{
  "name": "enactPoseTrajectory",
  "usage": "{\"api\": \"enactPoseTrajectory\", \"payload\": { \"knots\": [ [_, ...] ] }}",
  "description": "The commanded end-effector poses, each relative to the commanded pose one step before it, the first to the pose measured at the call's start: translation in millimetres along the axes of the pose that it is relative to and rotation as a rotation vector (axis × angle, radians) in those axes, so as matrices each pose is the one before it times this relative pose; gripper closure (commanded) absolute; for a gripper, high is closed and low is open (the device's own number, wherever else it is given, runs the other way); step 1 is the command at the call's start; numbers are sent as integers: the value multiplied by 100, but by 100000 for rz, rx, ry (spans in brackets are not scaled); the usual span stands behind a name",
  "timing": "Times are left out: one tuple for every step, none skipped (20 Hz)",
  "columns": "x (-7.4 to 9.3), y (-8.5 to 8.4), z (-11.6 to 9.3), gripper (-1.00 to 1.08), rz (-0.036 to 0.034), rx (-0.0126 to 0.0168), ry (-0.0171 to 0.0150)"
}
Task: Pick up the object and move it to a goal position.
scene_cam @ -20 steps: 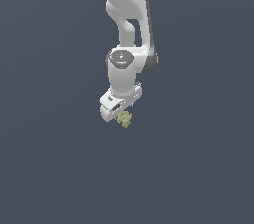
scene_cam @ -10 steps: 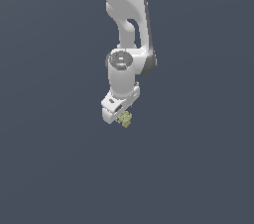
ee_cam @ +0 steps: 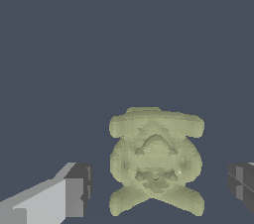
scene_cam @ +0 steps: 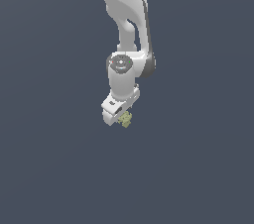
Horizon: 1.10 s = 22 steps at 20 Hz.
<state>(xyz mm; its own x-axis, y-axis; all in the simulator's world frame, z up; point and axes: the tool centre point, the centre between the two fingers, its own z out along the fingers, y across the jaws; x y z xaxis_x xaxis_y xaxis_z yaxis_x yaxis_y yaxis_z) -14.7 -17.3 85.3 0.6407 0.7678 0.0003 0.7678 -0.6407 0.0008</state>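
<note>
Between the fingertips of the gripper [ee_cam: 158, 184] sits the object [ee_cam: 156, 161], clear gaps either side: jaws spread, nothing pinched. Looks like the pre-grasp step. Next move calls for closing squarely on the clump, then lifting toward the goal.

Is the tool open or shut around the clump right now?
Open: in the wrist view the tool has clear gaps between both fingers and the clump.
</note>
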Motion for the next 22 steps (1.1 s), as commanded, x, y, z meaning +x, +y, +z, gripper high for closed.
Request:
{"api": "enactPoseTrajectory", "payload": {
  "knots": [
    [-63, -62, 1212, -92, -87, 101, -63],
    [6, -33, 580, -92, -97, -2, 13],
    [0, -20, 512, -92, -68, -2, 9],
    [-23, 10, 441, -92, 0, 0, 0],
    [18, -11, 361, -92, -68, -5, 8],
    [-4, 21, 290, -92, 0, 0, 0],
    [6, 26, 213, -92, 0, 0, 0],
    [13, 28, 139, -92, 0, 0, 0],
    [15, 24, 74, -92, 0, 0, 0],
    [7, 10, 22, -92, 0, 0, 0],
    [0, 0, 0, 108, 0, 0, 0],
    [0, 0, 0, 108, 0, 0, 0],
    [0, 0, 0, 108, 0, 0, 0],
    [0, 0, 0, 108, 0, 0, 0],
    [0, 0, 0, 108, 0, 0, 0],
    [0, 0, 0, 108, 0, 0, 0],
    [0, 0, 0, 108, 0, 0, 0],
    [0, 0, 0, 108, 0, 0, 0],
    [0, 0, 0, 108, 0, 0, 0],
    [0, 0, 0, 108, 0, 0, 0],
    [-5, -6, -3, 108, 0, 0, 0],
    [24, -24, -27, 108, 0, 0, 0]
  ]
}}
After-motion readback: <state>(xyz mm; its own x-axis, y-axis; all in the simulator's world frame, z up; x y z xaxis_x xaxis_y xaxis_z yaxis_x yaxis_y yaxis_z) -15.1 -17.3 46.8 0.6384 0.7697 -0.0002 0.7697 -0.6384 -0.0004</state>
